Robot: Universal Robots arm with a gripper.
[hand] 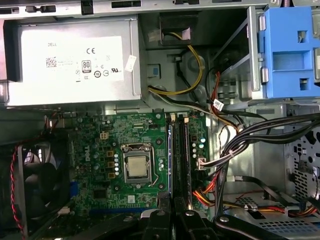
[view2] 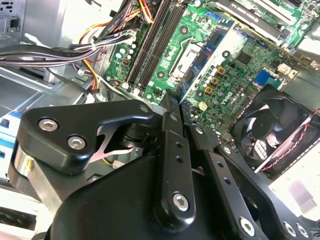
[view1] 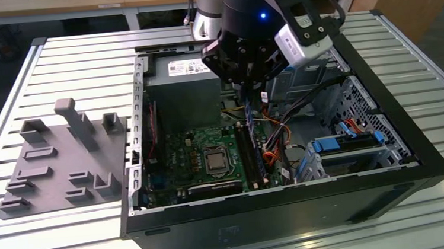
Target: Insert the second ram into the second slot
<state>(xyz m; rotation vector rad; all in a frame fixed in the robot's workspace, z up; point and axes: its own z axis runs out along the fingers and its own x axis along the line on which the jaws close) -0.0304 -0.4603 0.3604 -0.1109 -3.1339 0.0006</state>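
The ram (view2: 207, 60) is a thin, flat, dark blue stick, seen nearly edge-on in the second wrist view. The claw (view2: 175, 100) pinches it, and it hangs clear above the green board, not seated. Its long edge runs parallel to the slots (view2: 155, 50), two long black channels lying side by side, just below the centre of the exterior view. Which of them it lines up with cannot be told.
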